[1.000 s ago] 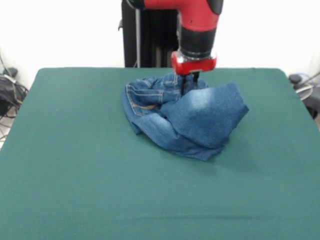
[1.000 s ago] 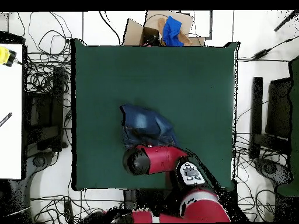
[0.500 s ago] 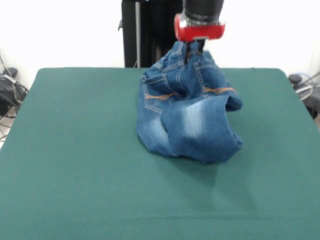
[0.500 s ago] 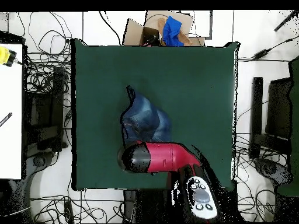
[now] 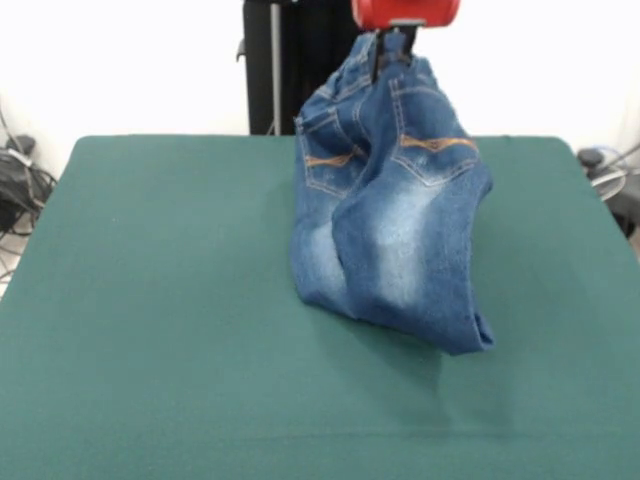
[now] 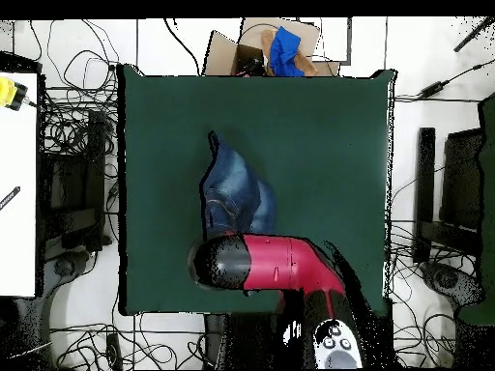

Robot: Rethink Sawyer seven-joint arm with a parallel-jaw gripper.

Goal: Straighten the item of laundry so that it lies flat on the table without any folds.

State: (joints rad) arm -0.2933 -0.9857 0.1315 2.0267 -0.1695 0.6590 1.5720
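The green felt table [image 5: 150, 300] lies smooth and plain. The jeans [image 5: 395, 200] now hang higher than a moment ago, when they sat bunched; most of the cloth is drawn up into a tall drape, with only the lower ends touching the felt near the middle. Soft faded denim, whitish patches, orange pocket stitching. The gripper [image 5: 392, 48] has risen to the top edge, pinched closed on the waistband.

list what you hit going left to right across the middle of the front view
cables off the table's left edge → bare green table → hanging jeans, pinched at the waistband by the gripper → bare table again → more cables at the right edge
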